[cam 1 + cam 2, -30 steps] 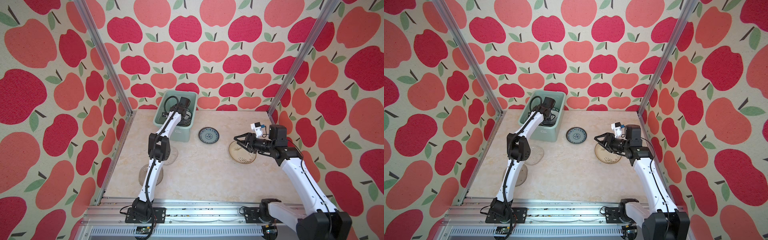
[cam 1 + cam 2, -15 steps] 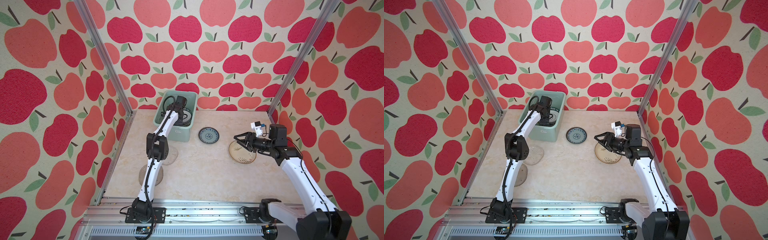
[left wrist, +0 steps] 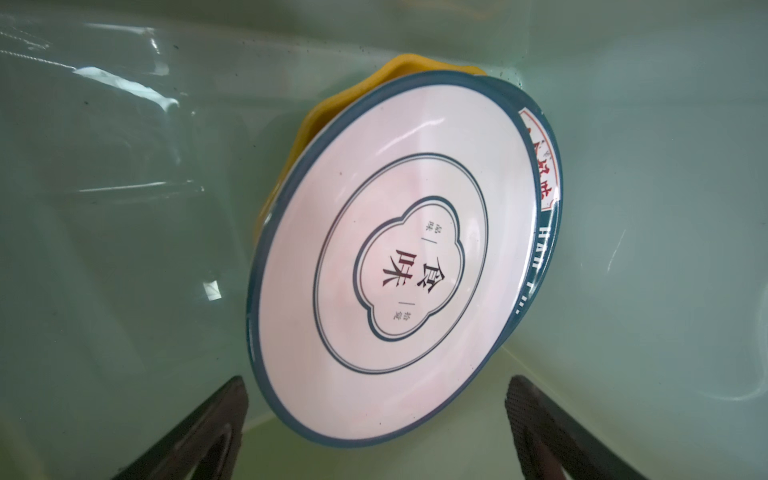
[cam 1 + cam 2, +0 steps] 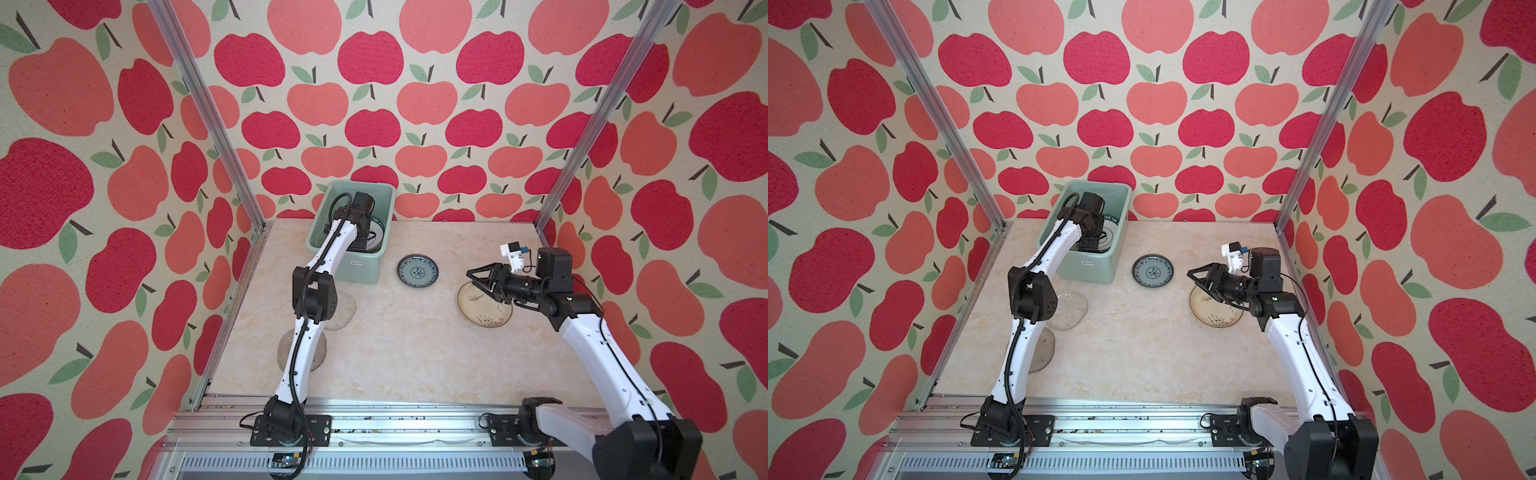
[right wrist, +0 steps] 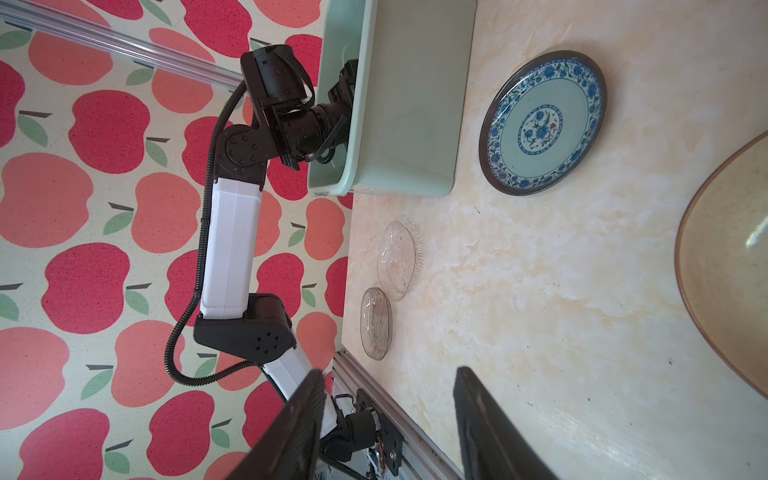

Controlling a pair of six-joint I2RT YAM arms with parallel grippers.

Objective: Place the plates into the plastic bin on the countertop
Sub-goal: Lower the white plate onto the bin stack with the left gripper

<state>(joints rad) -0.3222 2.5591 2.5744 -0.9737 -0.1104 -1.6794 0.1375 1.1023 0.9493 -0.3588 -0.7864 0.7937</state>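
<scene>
Cream plate (image 4: 484,311) on desk (image 4: 415,345) lying just by right gripper (image 4: 478,279), spread and empty; left gripper (image 3: 376,380) far off, spread wide over plates (image 3: 374,257) inside bin (image 4: 358,266).

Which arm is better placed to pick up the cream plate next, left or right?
Right. The right gripper, open and empty, hovers close to the cream plate, while the left gripper is down inside the bin, far from it.

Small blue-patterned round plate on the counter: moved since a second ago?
No. The small blue-patterned round plate sits as before, just right of the pale mint-green plastic bin.
</scene>
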